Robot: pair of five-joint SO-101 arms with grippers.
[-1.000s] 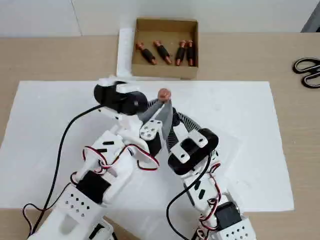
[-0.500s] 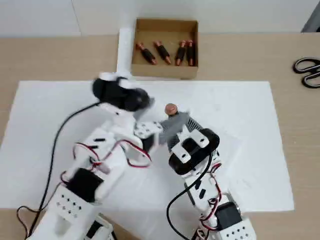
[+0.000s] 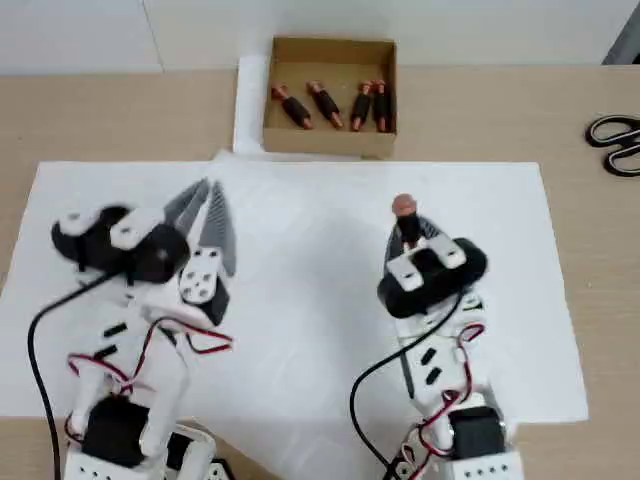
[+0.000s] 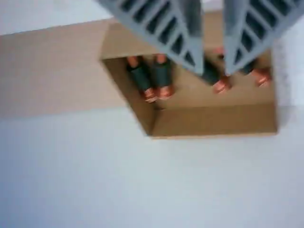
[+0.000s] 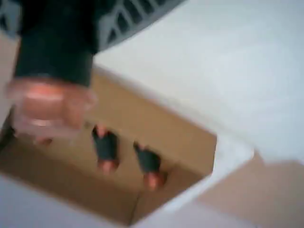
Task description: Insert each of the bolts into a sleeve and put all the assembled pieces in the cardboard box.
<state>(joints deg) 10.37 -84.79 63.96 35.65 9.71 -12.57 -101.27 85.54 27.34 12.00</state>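
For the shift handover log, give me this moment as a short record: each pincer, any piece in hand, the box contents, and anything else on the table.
left pincer: open, holding nothing, above the white sheet
right pincer: shut on an assembled piece, copper head pointing toward the box
cardboard box: on the table just beyond the sheet's far edge
box contents: four assembled pieces
other: scissors on the bare table, off the sheet

A pale wooden table [image 3: 100,115] bears a white sheet [image 3: 300,270] and scissors [image 3: 615,143]; a white wall [image 3: 120,30] rises behind.
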